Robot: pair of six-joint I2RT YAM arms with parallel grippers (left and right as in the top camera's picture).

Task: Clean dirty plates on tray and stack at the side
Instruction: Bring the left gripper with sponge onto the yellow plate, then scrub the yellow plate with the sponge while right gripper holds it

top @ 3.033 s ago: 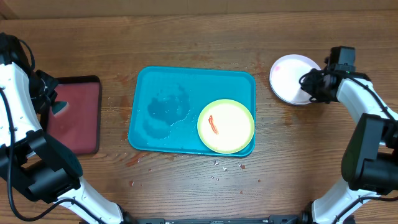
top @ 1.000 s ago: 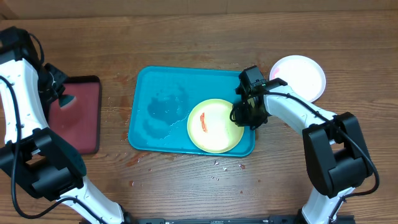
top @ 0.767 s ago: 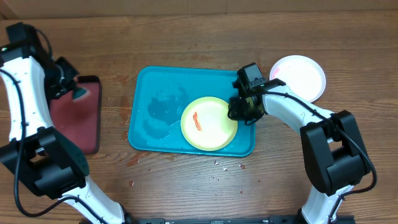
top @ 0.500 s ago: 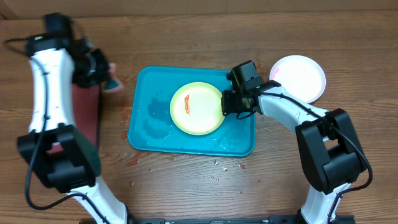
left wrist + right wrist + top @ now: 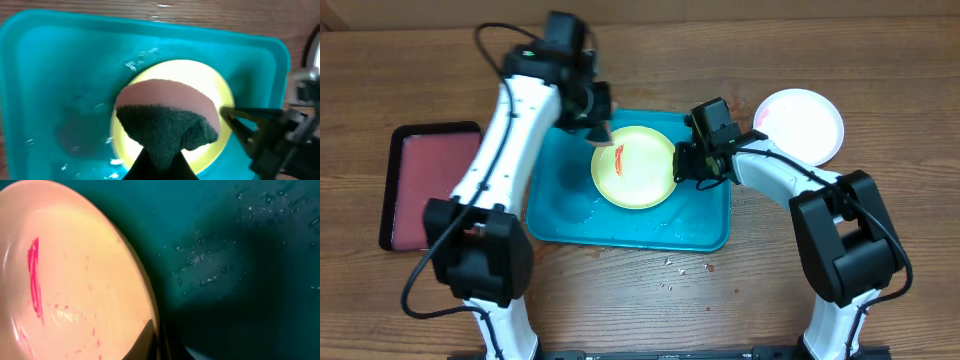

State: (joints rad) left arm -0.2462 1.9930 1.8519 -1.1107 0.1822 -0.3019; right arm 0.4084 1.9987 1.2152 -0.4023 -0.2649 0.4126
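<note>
A yellow-green plate (image 5: 633,166) with a red smear (image 5: 619,159) lies on the wet blue tray (image 5: 560,195). My right gripper (image 5: 686,166) is shut on the plate's right rim; the right wrist view shows the plate (image 5: 65,285), its red smear (image 5: 34,275) and the fingers (image 5: 156,341) pinching the rim. My left gripper (image 5: 597,127) is shut on a sponge (image 5: 167,117), pink on top and dark green beneath, held just above the plate (image 5: 220,92) at its upper left edge. A white plate (image 5: 801,124) with a pink-red smear sits on the table to the right of the tray.
A dark tray with a reddish mat (image 5: 428,185) lies at the left of the wooden table. Water droplets lie on the blue tray's left half (image 5: 65,130). Small crumbs (image 5: 670,264) dot the table in front of the tray.
My left arm swung from the reddish mat across to the tray with the sponge. My right gripper came from the white plate, gripped the yellow-green plate's rim and slid it left and back.
</note>
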